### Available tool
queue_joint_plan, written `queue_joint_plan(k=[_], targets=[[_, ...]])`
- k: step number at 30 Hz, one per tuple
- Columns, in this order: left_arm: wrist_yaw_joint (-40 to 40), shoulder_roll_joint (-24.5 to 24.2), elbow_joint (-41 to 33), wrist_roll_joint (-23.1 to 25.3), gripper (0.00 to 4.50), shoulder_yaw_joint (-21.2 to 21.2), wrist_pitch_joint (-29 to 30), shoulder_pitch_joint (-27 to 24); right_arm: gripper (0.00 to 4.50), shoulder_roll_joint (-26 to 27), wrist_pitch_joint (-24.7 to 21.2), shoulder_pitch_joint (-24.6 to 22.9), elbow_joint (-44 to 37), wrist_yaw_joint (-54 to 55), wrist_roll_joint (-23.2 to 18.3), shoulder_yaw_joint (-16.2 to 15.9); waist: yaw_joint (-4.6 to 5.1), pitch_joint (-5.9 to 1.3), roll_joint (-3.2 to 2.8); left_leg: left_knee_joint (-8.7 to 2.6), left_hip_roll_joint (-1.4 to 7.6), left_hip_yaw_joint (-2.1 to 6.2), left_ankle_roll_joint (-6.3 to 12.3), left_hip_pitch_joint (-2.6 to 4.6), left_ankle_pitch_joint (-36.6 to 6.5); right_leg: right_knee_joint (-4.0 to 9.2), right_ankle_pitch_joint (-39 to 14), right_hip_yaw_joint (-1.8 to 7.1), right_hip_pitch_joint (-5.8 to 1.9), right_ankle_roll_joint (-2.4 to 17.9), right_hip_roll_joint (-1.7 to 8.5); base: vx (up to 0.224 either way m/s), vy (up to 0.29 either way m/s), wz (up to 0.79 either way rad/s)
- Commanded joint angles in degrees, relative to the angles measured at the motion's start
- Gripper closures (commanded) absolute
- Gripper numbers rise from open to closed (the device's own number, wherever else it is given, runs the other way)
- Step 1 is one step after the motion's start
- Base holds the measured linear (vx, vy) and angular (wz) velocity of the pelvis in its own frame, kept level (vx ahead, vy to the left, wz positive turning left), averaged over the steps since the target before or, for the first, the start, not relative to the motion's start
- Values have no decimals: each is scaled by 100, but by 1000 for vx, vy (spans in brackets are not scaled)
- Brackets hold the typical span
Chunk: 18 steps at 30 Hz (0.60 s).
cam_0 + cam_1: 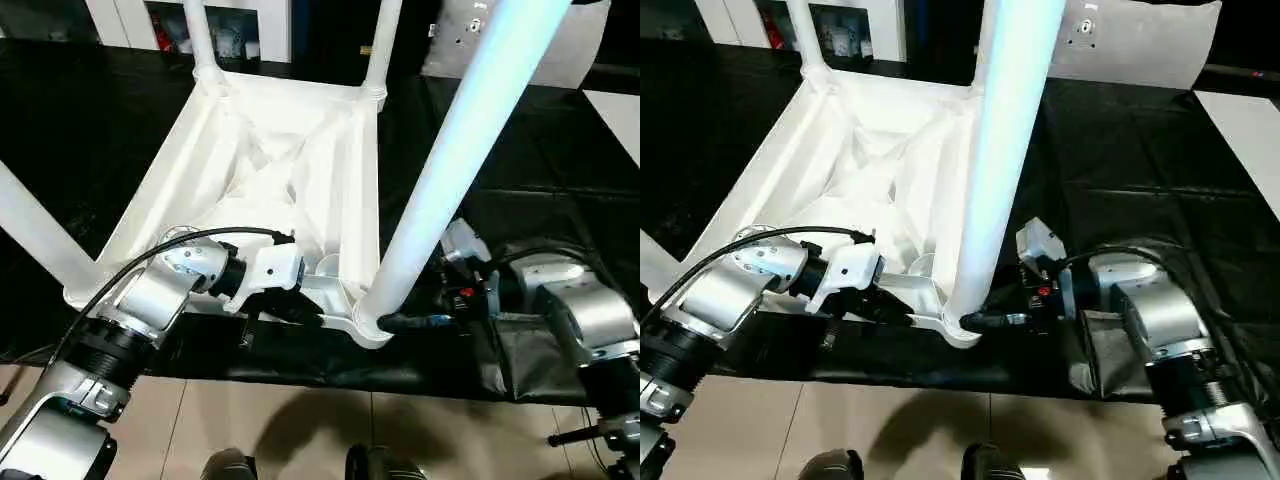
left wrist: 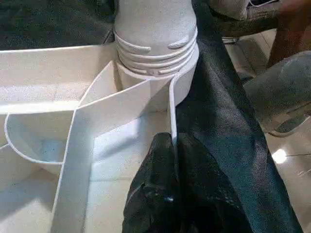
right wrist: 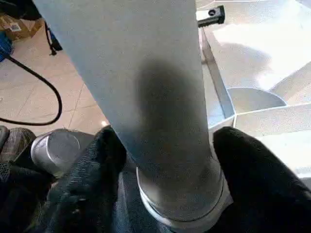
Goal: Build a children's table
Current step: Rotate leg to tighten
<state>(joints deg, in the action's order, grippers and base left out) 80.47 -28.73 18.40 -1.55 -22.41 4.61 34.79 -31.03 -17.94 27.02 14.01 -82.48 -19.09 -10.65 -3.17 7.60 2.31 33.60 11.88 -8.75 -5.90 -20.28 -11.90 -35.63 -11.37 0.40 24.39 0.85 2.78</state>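
No writing or brand mark can be read on anything here; one small all-white plastic children's table (image 1: 270,170) lies upside down on the large black-sheeted work table (image 1: 520,180), its ribbed underside facing up and four long tapered white tube legs rising from its round corner sockets. The left gripper (image 2: 172,160) is pinched closed on the thin white side wall of the near edge, just beside the near-right socket. The right gripper (image 3: 167,160) stands open astride the base of the near-right leg (image 1: 450,170), one black finger on either side, its grip uncertain.
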Motion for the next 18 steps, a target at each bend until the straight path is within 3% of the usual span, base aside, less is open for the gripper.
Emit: queue_joint_plan(k=[1, 5, 9, 11, 12, 13, 15, 16, 18], targets=[[200, 38, -2, 41, 450, -240, -70, 29, 156, -18, 20, 10, -61, -5, -75, 38, 29, -446, 61, -293, 39, -140, 752, 1, 233, 239, 570, 135, -412, 1731, 298, 0, 0, 0], [71, 88, 20, -21, 450, -134, 90, -10, 193, -1, -171, -178, -283, -26, -254, 60, 18, -448, 63, -290, 36, -145, 738, 3, 198, 244, 533, 140, -412, 1716, 301, 0, 0, 0], [-574, 346, -186, -206, 450, 209, 828, -117, 229, 383, -618, -484, -753, 806, -454, 331, 0, -454, 63, -291, 29, -145, 713, -12, 305, 233, 697, 142, -419, 1730, 298, 0, 0, 0], [-829, 452, -304, -237, 450, 298, 1070, -166, 229, 565, -652, -534, -838, 1260, -345, 376, 31, -403, 60, -321, 21, -135, 535, -19, -13, 310, 100, 135, -394, 1607, 296, 0, 0, 0], [-1259, 657, -509, -254, 450, 421, 1454, -259, 233, 858, -743, -577, -931, 2015, -125, 407, 43, -367, 42, -344, 24, -130, 376, -12, -266, 362, -439, 142, -367, 1498, 309, -50, -4, -2], [-1574, 818, -644, -229, 450, 486, 1701, -322, 236, 1081, -868, -573, -960, 2540, 30, 446, 68, -357, 51, -353, 24, -128, 285, -29, -362, 379, -657, 144, -372, 1433, 307, -50, -4, -2], [-2062, 1116, -823, -202, 450, 580, 2062, -411, 240, 1434, -1053, -543, -999, 3235, 160, 529, 163, -340, 71, -385, -9, -91, 16, -57, -574, 457, -1585, 145, -374, 1091, 309, -25, -2, -2], [-2129, 1158, -847, -198, 450, 593, 2109, -422, 243, 1483, -1074, -538, -1004, 3327, 176, 541, 195, -342, 78, -391, -13, -81, -21, -81, -537, 453, -1634, 146, -395, 1024, 310, 0, 0, 0], [-2664, 1486, -931, -72, 450, 660, 2376, -461, 245, 1853, -1280, -469, -1003, 4097, 420, 646, 279, -350, 71, -381, -28, -81, 9, -78, -540, 487, -1637, 153, -358, 918, 291, 0, 0, 0]])
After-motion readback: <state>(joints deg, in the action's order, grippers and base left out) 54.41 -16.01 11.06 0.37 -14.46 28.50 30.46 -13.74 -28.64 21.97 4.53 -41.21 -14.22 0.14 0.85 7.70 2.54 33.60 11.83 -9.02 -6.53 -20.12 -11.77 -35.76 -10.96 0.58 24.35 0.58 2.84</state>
